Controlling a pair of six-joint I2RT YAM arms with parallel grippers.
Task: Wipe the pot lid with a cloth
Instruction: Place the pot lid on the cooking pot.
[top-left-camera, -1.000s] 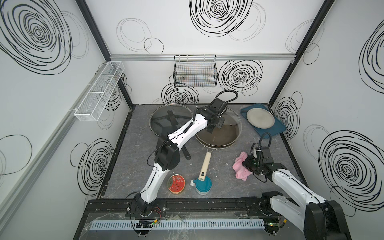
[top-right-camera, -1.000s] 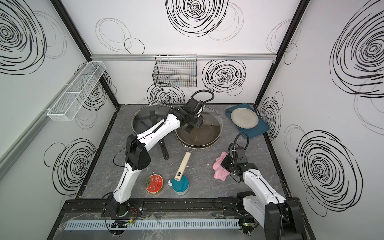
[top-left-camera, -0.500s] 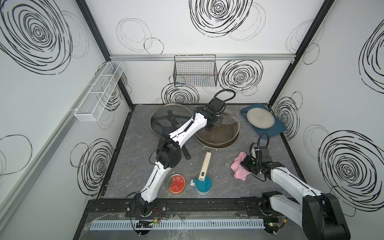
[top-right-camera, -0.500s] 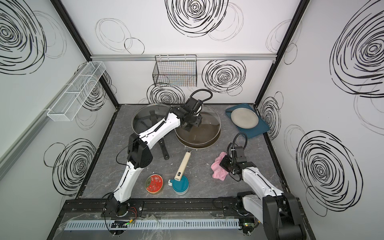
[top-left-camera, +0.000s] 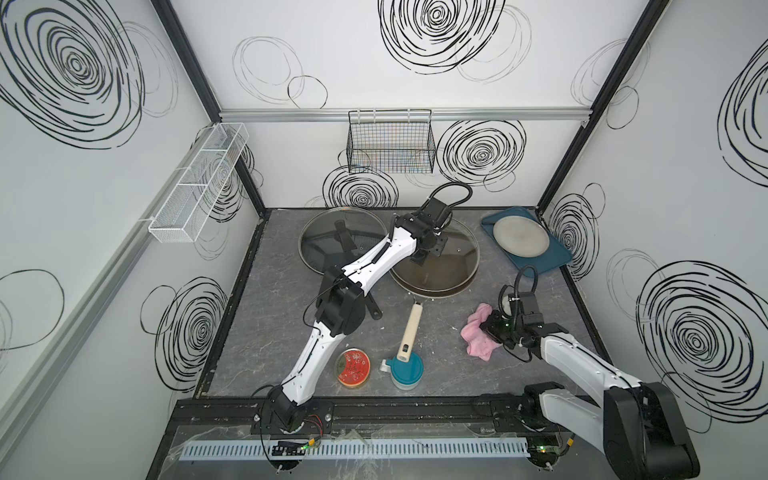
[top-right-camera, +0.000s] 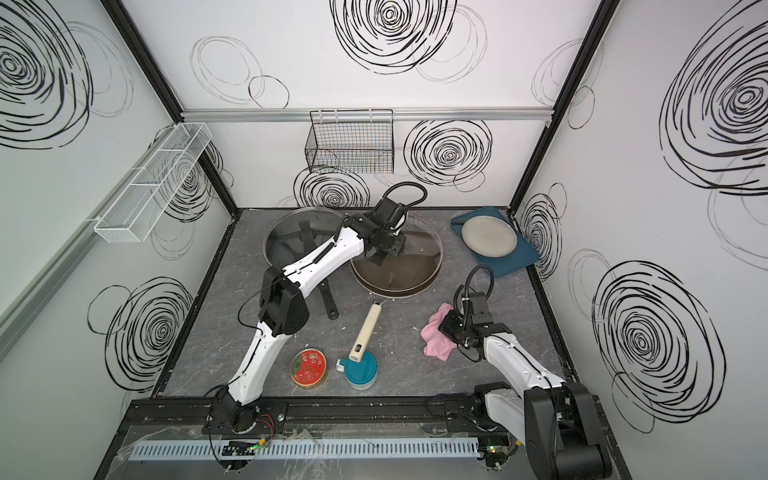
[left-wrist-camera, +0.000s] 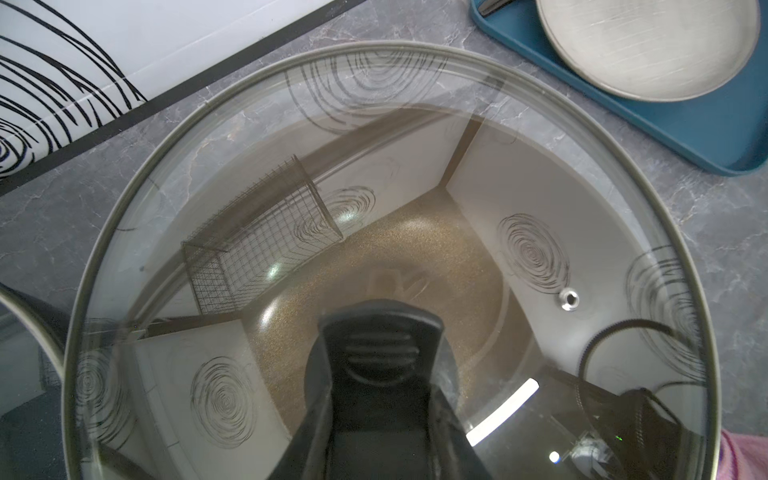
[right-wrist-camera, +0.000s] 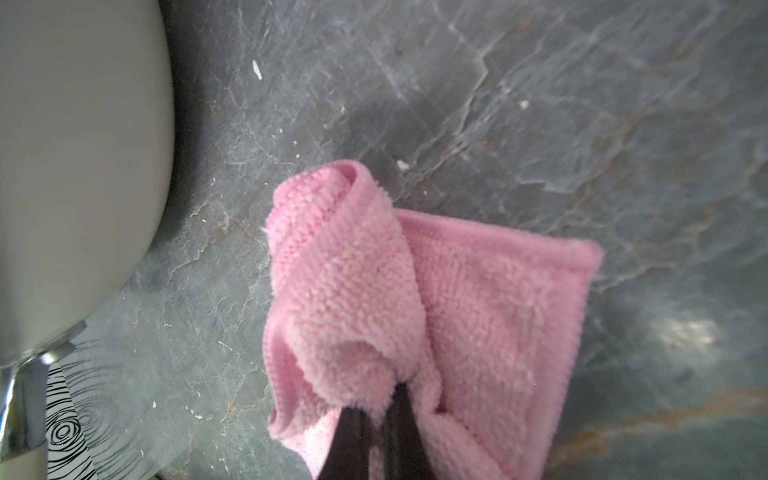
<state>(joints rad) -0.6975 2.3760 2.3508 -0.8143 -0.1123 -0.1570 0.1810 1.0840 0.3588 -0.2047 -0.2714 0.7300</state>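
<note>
The pot lid (top-left-camera: 455, 253) (top-right-camera: 417, 255) (left-wrist-camera: 415, 166) is round glass with a metal rim, sitting tilted over a brown pan (top-left-camera: 432, 291). My left gripper (top-left-camera: 419, 259) (top-right-camera: 380, 259) (left-wrist-camera: 380, 415) is shut on the lid's black handle (left-wrist-camera: 380, 345) at its centre. The pink fuzzy cloth (top-left-camera: 478, 338) (top-right-camera: 434, 338) (right-wrist-camera: 457, 291) hangs crumpled at the front right, touching the tabletop. My right gripper (top-left-camera: 492, 332) (top-right-camera: 451, 330) (right-wrist-camera: 376, 411) is shut on a fold of it.
The pan's beige handle (top-left-camera: 409, 330) points at a teal cup (top-left-camera: 407, 372), beside a red tin (top-left-camera: 353, 368). A second glass lid (top-left-camera: 328, 249) lies back left. A blue tray (top-left-camera: 552, 262) with a grey plate (top-left-camera: 519, 237) sits back right. A wire basket (top-left-camera: 390, 145) hangs on the back wall.
My right gripper has shifted slightly left with the cloth. The left gripper has moved the lid only a little over the pan.
</note>
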